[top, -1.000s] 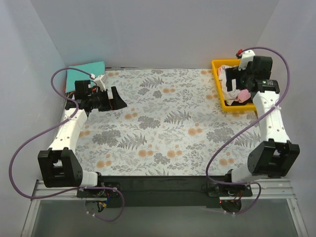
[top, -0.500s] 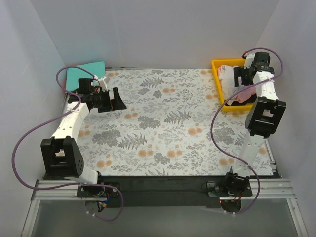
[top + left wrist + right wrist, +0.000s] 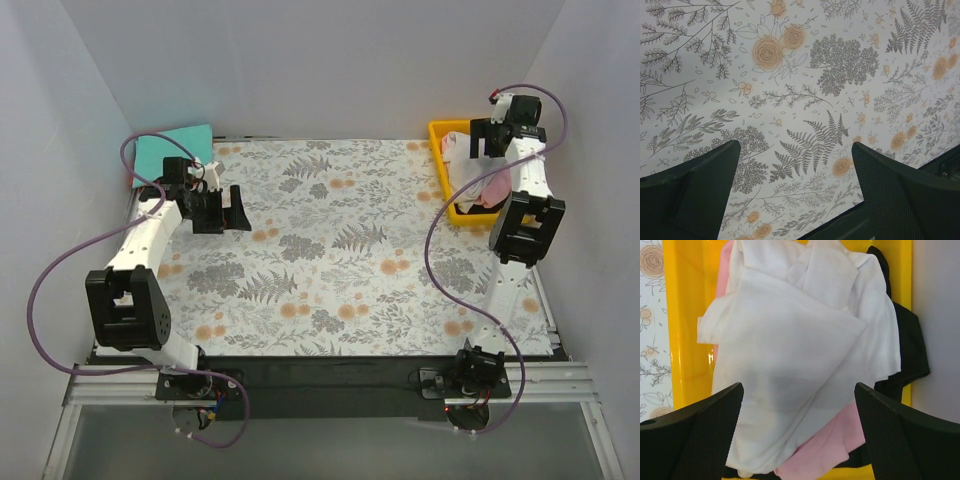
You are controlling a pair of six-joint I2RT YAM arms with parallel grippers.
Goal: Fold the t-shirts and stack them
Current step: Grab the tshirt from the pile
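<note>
- Both arm bases sit at the near edge of the table, the left arm on the left and the right arm on the right.
- The floral table cloth (image 3: 330, 250) covers the table ahead of them; its middle is bare print.
- The left gripper (image 3: 235, 208) hangs over the left part of the cloth. In the left wrist view the left gripper (image 3: 795, 150) has its two dark fingers (image 3: 700, 185) spread wide, with only printed cloth between them.
- Further back on the right stands the yellow bin (image 3: 445, 130), at the cloth's far right corner.
- The right gripper (image 3: 490, 140) is held above the bin, pointing down into it. In the right wrist view the right gripper (image 3: 799, 390) is spread wide, clear of the cloth below.
- Inside the bin, the crumpled white t-shirt (image 3: 790, 340) lies on top. The pink t-shirt (image 3: 825, 445) shows beneath its near edge, and the black t-shirt (image 3: 912, 345) lies along the right wall.
- Farthest back on the left, the teal t-shirt (image 3: 170, 145) lies flat in the far left corner, behind the left arm.
</note>
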